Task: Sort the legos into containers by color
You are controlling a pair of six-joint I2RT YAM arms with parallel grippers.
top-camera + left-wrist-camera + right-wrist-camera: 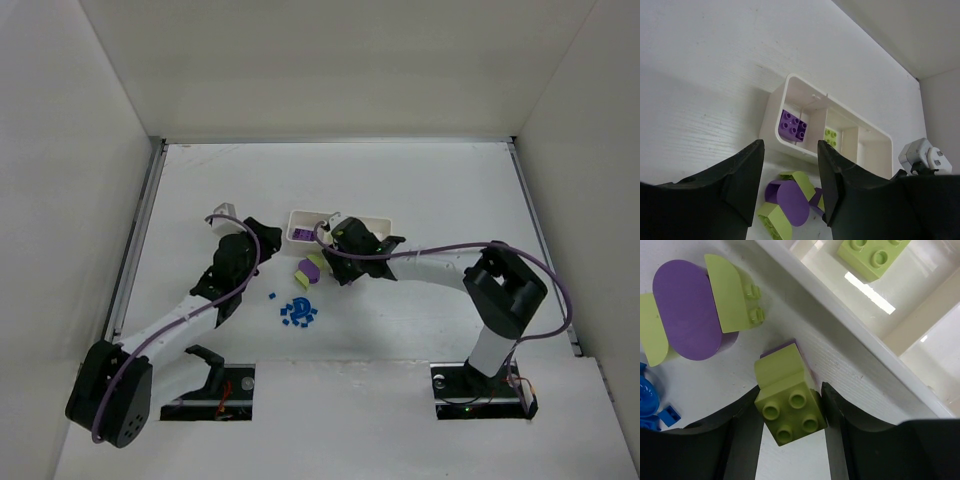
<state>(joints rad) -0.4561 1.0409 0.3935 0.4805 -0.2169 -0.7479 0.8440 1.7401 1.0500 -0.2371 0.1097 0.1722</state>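
Yellow-green plastic fills the gap between the jaws of the right gripper (790, 387). It is a small yellow-green four-stud brick (790, 412), studs facing the wrist camera, and both fingers press against its sides. A sliver of purple shows along its far edge. The brick sits just beside the near wall of the long, shallow white plastic tray (850, 330), outside it.

In the tray's left-end compartment lie two purple square bricks (792, 125). The middle compartment holds a flat yellow-green brick (830, 135).

On the near side of the tray, a little apart from its wall, lies a rounded purple block with yellow-green curved pieces on either side (787, 202). It sits just left of the gripped brick. Nearer the arm bases than that block, a scatter of tiny blue plastic pieces (298, 312) lies on the white table (420, 180).

The left gripper (790, 147) hangs off the tray's left end, above the table. Its jaws are partly apart and hold nothing.
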